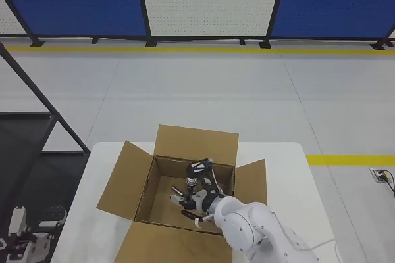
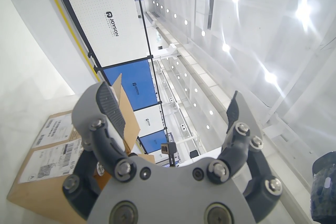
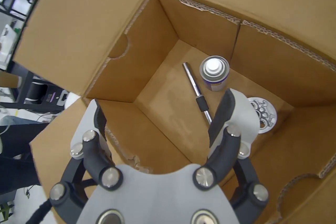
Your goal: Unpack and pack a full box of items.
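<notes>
An open cardboard box [image 1: 197, 141] stands on the white table [image 1: 289, 171], its four flaps folded outward. In the top view the right arm comes in from the near right and its gripper [image 1: 196, 191] hangs inside the box, about the middle of the opening.

From the right wrist, the right gripper [image 3: 162, 104] points down into the box [image 3: 78, 12] with its jaws spread wide and nothing between them. On the box floor below it stands a spray can [image 3: 214, 72], upright. A metal rod [image 3: 195, 89] with a dark grip partway along lies flat just beside the can; whether the two touch cannot be told. A round silver disc [image 3: 265, 114] with cut-out holes sits at the foot of a box wall, near the can and partly hidden behind one finger [image 3: 236, 109].

The left gripper [image 2: 169, 93] is tilted up toward the ceiling lights, jaws wide apart and holding nothing. Past it the left wrist view shows an outer side of the box [image 2: 47, 156], bearing white paper labels [image 2: 52, 130].
</notes>
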